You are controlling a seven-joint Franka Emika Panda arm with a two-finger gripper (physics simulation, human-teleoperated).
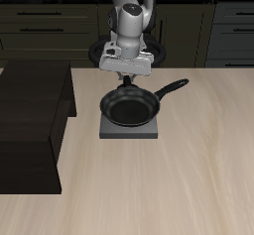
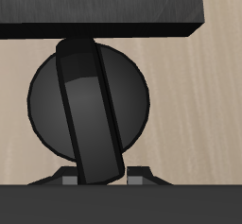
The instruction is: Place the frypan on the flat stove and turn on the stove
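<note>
The round black frypan (image 1: pixel 130 108) sits on the flat grey stove (image 1: pixel 111 133), its long handle (image 1: pixel 172 87) pointing away over the table. My gripper (image 1: pixel 124 79) is down at the stove's back edge, just behind the pan. In the wrist view the stove's dark edge (image 2: pixel 95 10) and its round black knob (image 2: pixel 90 110) fill the frame. The knob's raised bar is tilted and runs between my two fingertips (image 2: pixel 68 179). The jaws stand close on either side of the bar, and my gripper (image 2: pixel 104 179) looks shut on it.
A large dark cabinet block (image 1: pixel 30 120) stands beside the stove, reaching toward the table's front edge. A dark round object (image 1: pixel 99 53) lies farther back, partly hidden by my gripper. Dark kitchen cabinets line the background.
</note>
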